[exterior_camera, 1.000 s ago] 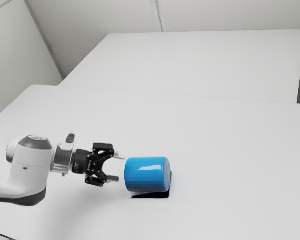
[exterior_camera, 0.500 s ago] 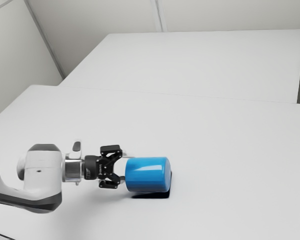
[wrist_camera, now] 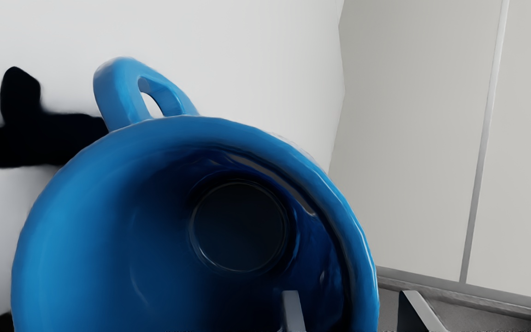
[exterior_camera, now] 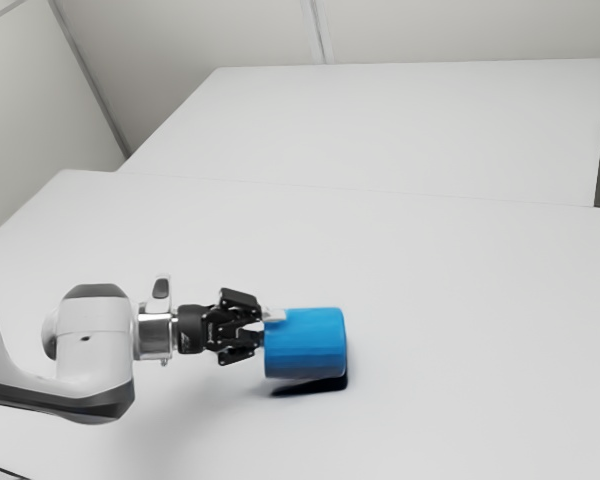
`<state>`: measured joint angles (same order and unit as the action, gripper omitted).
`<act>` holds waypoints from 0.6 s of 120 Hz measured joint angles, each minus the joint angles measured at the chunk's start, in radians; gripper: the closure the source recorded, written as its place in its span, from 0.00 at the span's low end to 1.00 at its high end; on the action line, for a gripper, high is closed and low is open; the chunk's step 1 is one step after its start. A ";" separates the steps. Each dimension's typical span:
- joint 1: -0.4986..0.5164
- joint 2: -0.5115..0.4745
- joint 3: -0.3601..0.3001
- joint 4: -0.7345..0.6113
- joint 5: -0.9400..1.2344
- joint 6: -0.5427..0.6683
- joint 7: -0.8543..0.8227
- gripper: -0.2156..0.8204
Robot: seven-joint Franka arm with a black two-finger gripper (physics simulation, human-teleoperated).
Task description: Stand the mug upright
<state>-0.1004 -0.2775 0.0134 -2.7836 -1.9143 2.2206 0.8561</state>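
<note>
Right at the mouth of the blue mug [exterior_camera: 306,344], the change had just come: the end effector [exterior_camera: 264,327] had edged forward and narrowed its spread, and the mug had shifted toward the exterior view's right, canting slightly. One finger stood inside the mouth, the other outside — the wall between them, but gaps showed in the wrist view, so no pinch yet. For uprighting, that looked like a wall grasp in the making, with some risk of pushing the mug along. It lay on its side at the counter [exterior_camera: 460,330], long axis near level and roughly in line with the arm — mouth toward the end effector, base away, handle [wrist_camera: 120,94] jutting from its side.
</note>
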 joint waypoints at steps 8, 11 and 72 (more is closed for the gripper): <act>-0.001 0.000 -0.014 0.000 -0.003 0.005 0.001 0.78; -0.001 0.000 -0.017 0.000 -0.003 0.008 0.001 0.81; 0.001 -0.043 -0.069 0.166 0.368 0.152 -0.045 0.97</act>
<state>-0.0995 -0.3205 -0.0555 -2.6173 -1.5467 2.3726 0.8108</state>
